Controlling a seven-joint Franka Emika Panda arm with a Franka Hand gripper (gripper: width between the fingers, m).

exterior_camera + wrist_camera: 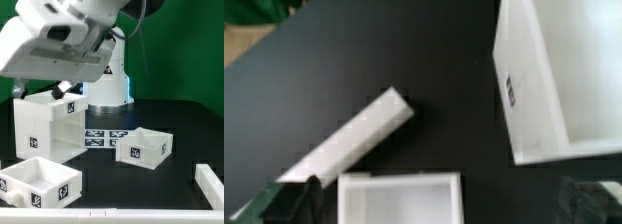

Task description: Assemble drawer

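Note:
The white cube-shaped casing [48, 128] stands at the exterior view's left, with a tag on its side. One open-top tray [143, 148] sits at the right of the middle. A second tray [40, 185] lies at the front left. The arm [60, 40] hangs with its fingers near the casing's top rim. In the wrist view my gripper [438, 205] is open and empty. Its dark fingers [292, 200] stand wide on either side of a tray [399, 198] below. The large white tagged box [553, 80] beside it looks like the casing.
The marker board [105, 135] lies flat on the black table between the casing and the right tray. A white rail [210, 185] runs along the front and right edge. In the wrist view it shows as a slanted bar [349, 135]. The arm's base [108, 85] stands behind.

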